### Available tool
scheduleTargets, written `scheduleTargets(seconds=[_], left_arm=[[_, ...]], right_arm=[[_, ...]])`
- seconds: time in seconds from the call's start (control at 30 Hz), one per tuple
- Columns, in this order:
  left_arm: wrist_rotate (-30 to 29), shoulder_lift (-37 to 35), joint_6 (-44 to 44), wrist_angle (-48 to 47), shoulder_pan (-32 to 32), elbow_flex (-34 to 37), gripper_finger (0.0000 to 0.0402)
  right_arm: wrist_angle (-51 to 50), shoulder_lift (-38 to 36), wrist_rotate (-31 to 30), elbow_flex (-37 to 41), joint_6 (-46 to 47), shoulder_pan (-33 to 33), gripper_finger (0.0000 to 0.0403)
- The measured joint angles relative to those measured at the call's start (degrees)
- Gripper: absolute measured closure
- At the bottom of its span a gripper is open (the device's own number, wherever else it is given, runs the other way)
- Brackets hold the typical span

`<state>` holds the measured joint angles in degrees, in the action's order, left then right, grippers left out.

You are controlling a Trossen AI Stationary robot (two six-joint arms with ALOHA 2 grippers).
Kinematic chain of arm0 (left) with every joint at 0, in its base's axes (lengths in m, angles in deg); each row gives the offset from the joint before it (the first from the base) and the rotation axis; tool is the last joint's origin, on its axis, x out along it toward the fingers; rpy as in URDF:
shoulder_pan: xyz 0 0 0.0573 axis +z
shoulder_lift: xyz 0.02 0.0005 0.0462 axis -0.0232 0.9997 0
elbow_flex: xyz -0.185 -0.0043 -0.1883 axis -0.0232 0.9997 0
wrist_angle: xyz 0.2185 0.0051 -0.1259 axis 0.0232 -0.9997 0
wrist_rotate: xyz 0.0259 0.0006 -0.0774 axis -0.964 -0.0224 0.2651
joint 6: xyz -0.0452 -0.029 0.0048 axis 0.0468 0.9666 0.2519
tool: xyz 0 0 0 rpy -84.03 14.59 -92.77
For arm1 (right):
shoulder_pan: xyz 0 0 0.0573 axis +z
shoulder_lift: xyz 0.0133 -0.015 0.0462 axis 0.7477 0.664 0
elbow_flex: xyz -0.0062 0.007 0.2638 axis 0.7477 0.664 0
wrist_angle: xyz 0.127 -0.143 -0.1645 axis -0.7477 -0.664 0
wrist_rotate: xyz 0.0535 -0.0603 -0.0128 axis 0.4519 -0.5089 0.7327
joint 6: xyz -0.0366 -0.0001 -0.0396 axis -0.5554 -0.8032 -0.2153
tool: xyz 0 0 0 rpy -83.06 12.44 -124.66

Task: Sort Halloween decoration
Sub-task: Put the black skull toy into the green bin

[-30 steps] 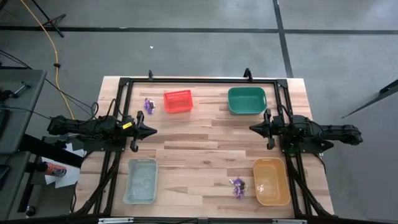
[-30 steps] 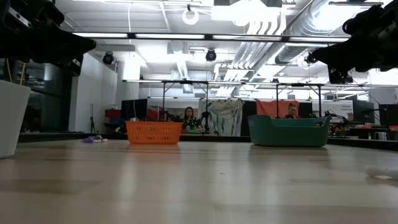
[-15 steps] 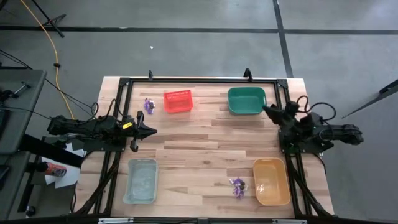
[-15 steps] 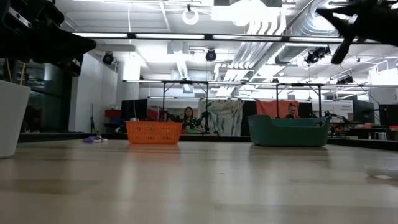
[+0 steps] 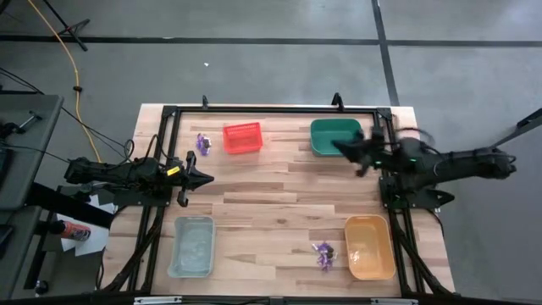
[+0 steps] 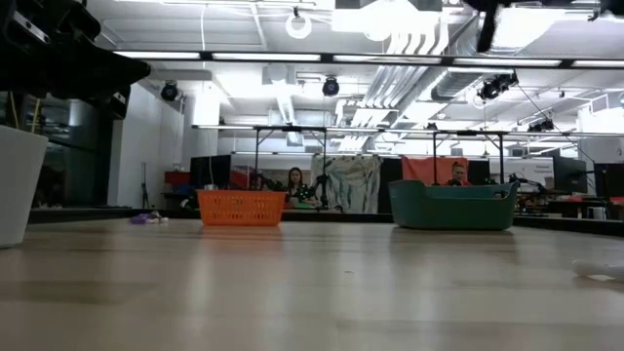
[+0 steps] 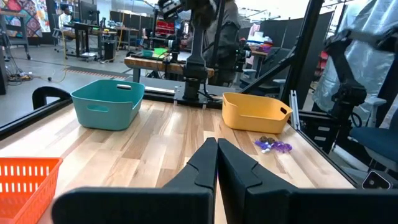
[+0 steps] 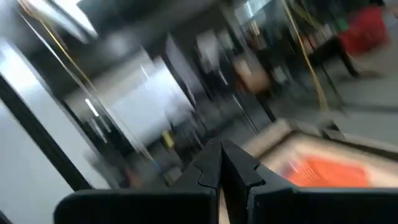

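Wooden table (image 5: 271, 195), trinkets (image 7: 273, 146) beside orange bin (image 7: 255, 113)

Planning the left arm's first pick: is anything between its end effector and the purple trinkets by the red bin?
Nothing visible. The left end effector is shut over bare wood, and the purple trinkets lie apart from it, beside the red bin.

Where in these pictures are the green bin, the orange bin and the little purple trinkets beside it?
green bin (image 5: 335, 138), high view, its inside floor.
orange bin (image 5: 369, 246), high view, its inside floor.
purple trinkets (image 5: 323, 253), high view, middle of the small cluster on the table.
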<state>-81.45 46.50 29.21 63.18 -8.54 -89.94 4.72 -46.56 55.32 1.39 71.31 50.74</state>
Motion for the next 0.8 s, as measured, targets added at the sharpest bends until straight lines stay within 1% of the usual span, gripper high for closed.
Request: scheduleTargets(seconds=[0.07,0.17,0.23,0.3,0.4,0.47,0.53,0.6,0.7,0.8], left_arm=[[0.0,0.0,0.0,0.0,0.0,0.0,0.0401],[0.0,0.0,0.0,0.0,0.0,0.0,0.0401],[0.0,0.0,0.0,0.0,0.0,0.0,0.0401],[0.0,0.0,0.0,0.0,0.0,0.0,0.0401],[0.0,0.0,0.0,0.0,0.0,0.0,0.0401],[0.0,0.0,0.0,0.0,0.0,0.0,0.0401],[0.0,0.0,0.0,0.0,0.0,0.0,0.0401],[0.0,0.0,0.0,0.0,0.0,0.0,0.0401],[0.0,0.0,0.0,0.0,0.0,0.0,0.0401],[0.0,0.0,0.0,0.0,0.0,0.0,0.0401]], right_arm=[[-12.8,5.2,0.6,-7.4,0.0,0.5,0.0401],[-33.8,12.3,4.6,-18.5,0.2,1.3,0.0385],[-47.6,17.0,8.4,-25.1,0.3,1.9,0.0361],[-59.3,21.2,12.3,-30.2,0.3,2.8,0.0329],[-70.2,26.1,18.1,-34.6,0.4,5.7,0.0274],[-73.5,28.5,22.8,-34.9,0.5,8.6,0.0239],[-73.1,30.1,27.0,-33.9,2.0,12.3,0.0208],[-71.8,31.5,29.2,-32.4,4.3,16.9,0.0184],[-67.3,33.6,29.2,-30.4,6.5,23.7,0.0164],[-60.2,36.5,26.9,-29.5,7.6,28.9,0.0160]])
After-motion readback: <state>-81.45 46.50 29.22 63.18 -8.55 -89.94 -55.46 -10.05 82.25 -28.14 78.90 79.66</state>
